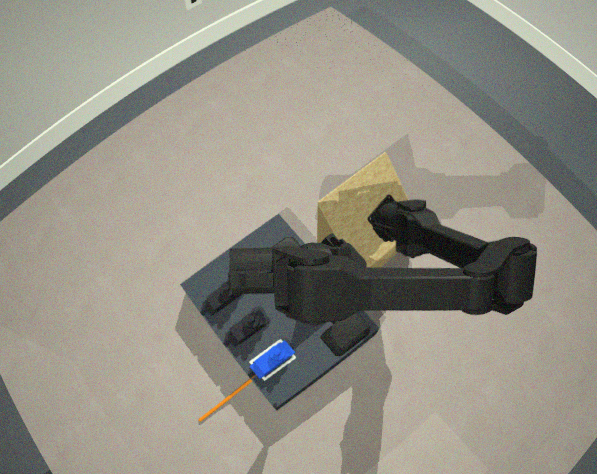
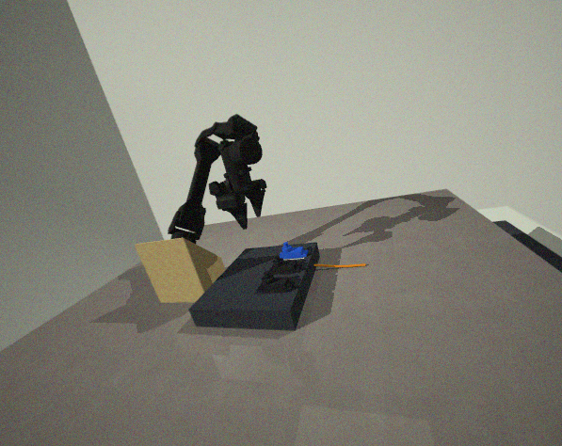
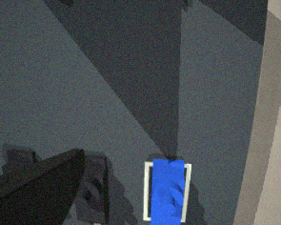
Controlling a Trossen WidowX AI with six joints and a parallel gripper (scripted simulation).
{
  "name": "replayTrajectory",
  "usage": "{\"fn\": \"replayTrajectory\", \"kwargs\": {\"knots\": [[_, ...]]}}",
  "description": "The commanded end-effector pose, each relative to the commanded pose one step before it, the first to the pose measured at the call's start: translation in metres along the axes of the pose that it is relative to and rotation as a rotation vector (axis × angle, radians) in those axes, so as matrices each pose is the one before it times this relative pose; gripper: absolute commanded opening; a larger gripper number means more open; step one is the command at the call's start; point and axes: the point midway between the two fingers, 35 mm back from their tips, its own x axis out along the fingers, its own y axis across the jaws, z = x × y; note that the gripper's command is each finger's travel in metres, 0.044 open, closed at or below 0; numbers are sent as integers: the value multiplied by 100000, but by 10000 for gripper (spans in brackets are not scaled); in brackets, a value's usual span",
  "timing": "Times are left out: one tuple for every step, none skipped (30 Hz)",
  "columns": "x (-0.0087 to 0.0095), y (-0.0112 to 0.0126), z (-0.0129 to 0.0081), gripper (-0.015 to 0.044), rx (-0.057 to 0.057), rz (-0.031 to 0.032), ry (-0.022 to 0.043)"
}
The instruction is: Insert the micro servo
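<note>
The blue micro servo point(image 1: 271, 359) point(image 2: 293, 252) point(image 3: 167, 195) sits within the white-outlined pocket on the dark deck point(image 1: 288, 390) point(image 2: 242, 307) point(image 3: 219, 95). It looks low, with its raised shaft side up; whether both ears lie flat is too small to tell. Its orange cable point(image 1: 226, 400) point(image 2: 341, 265) runs out past the deck's near side in the top view; its stretch beside the servo is mostly hidden, so its fit in the notch is unclear. My gripper point(image 2: 251, 222) is open and empty, well above the deck and clear of the servo. Its fingertips are hidden in the top view.
Dark servos point(image 1: 247, 326) point(image 3: 91, 191) sit in the deck beside the blue one. The arm's shadow lies near the deck's right corner in the top view. A tan block point(image 1: 347, 216) point(image 2: 168, 271) stands beside the deck, near the arm's base.
</note>
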Motion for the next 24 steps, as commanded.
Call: {"fn": "replayTrajectory", "kwargs": {"knots": [[-2297, 45, -139, 440, -748, 776, 1128], [-775, -11, -15, 440, 28, -47, 110], [-609, -14, 4, 440, 18, -54, 84], [-396, -12, 9, 440, 10, -43, 54], [-139, -5, 5, 440, 3, -17, 19], [0, 0, 0, 440, 0, 0, 0], [0, 0, 0, 440, 0, 0, 0], [0, 0, 0, 440, 0, 0, 0], [0, 0, 0, 440, 0, 0, 0], [0, 0, 0, 440, 0, 0, 0], [0, 0, 0, 440, 0, 0, 0], [0, 0, 0, 440, 0, 0, 0], [0, 0, 0, 440, 0, 0, 0], [0, 0, 0, 440, 0, 0, 0], [0, 0, 0, 440, 0, 0, 0], [0, 0, 0, 440, 0, 0, 0], [0, 0, 0, 440, 0, 0, 0], [0, 0, 0, 440, 0, 0, 0], [0, 0, 0, 440, 0, 0, 0], [0, 0, 0, 440, 0, 0, 0], [0, 0, 0, 440, 0, 0, 0], [0, 0, 0, 440, 0, 0, 0], [0, 0, 0, 440, 0, 0, 0], [0, 0, 0, 440, 0, 0, 0]]}}
